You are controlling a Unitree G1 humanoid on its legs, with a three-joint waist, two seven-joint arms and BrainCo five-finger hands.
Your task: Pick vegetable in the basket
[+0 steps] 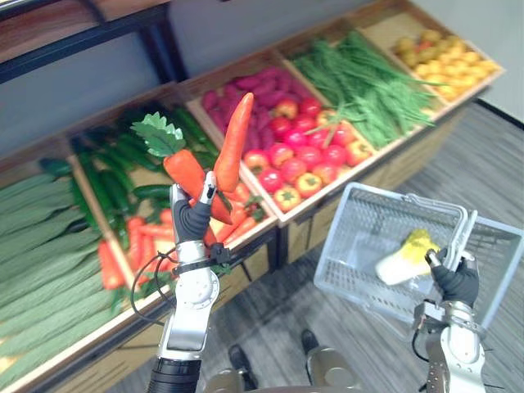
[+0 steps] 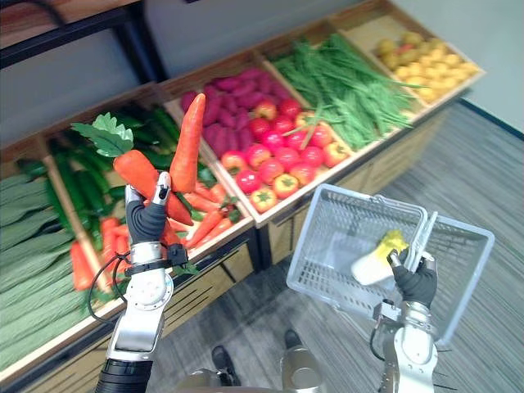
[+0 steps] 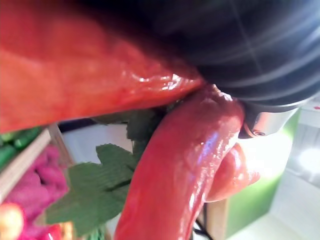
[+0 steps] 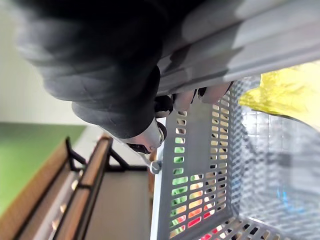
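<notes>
Left hand (image 1: pixel 191 219): fingers mostly covered by the three carrots (image 1: pixel 232 143) it grips, and the carrots' lower ends are hidden behind the hand. Left wrist view: carrots and leaves (image 3: pixel 95 190) blurred, cut off at 6 o'clock. Right hand (image 1: pixel 457 281): fingertips hidden round the handle (image 1: pixel 457 236). Cabbage (image 1: pixel 405 260): its 3 o'clock end lies behind that hand. Yellow produce (image 1: pixel 446 53) at 1 o'clock: too small to identify. Long green stalks (image 1: pixel 33 237) at 9 o'clock: cut by the edge.

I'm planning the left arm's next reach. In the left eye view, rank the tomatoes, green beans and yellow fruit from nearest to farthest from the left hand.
1. Tomatoes, in the crate just right of the left hand, which grips carrots.
2. Green beans, in the next crate rightward.
3. Yellow fruit, in the far right end crate.
The right hand holds the basket handle.
</notes>
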